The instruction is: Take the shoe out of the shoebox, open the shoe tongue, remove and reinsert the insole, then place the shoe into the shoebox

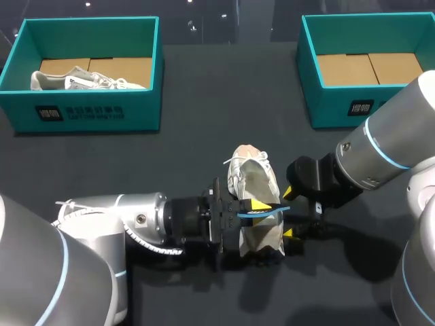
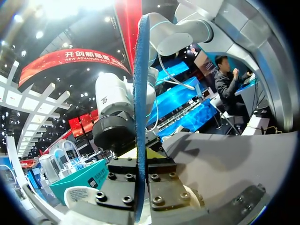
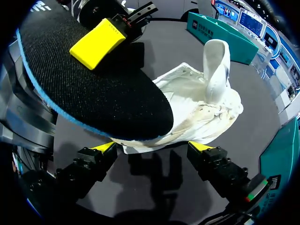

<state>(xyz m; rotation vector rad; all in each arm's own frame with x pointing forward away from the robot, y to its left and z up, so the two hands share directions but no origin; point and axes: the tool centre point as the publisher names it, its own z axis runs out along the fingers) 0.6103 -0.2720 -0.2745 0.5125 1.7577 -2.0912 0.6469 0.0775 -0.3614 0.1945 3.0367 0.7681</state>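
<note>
Insole [image 3: 93,93] rough matt fabric (blue foam edge); shoe [image 3: 197,108] white cloth.

Dark matte table [image 1: 204,102], soft even light, faint shadows across its near right side

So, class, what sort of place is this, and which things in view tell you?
Probably a robot work table set up for shoe handling: the teal left shoebox and right shoebox stand on a dark tabletop, and the left gripper holds a blue-edged insole over a white shoe.
</note>
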